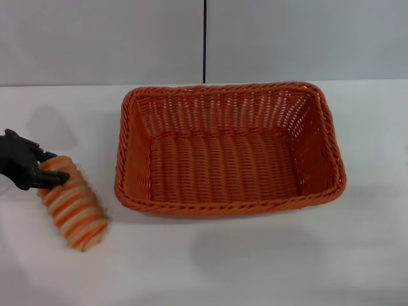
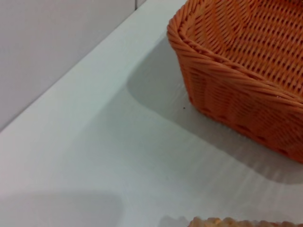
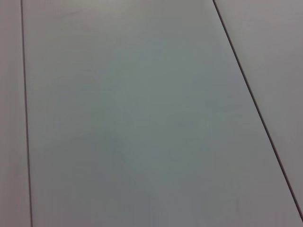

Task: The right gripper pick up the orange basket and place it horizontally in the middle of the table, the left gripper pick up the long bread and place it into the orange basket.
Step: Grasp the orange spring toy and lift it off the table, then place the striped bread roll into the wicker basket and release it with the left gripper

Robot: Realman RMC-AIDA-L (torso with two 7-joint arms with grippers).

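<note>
Nearest of all, low at about eight o'clock on the bench [image 1: 268, 268], lies the long bread [image 1: 71, 203], a striped roll whose long axis runs from ten o'clock down toward four o'clock. Its upper end sits between the fingers of the left gripper [image 1: 52, 172], which reaches in from nine o'clock; the black fingers [image 1: 54, 180] are pinching that end, one on each side, while the lower end appears to rest on the white surface. The left wrist view catches only a sliver of the roll's crust at its edge.

Just beside the bread, toward three o'clock and a little farther back, stands the orange basket [image 1: 127, 185], empty, lying lengthwise across the middle of the bench with its long side facing me. So the basket part looks done, and the bread is the step in hand.

What the coming move turns on, I'd say, is that the basket lies off to three o'clock from the fingers, with its near left wall between them and the floor inside; the roll must clear that rim. The right gripper is nowhere in sight.
</note>
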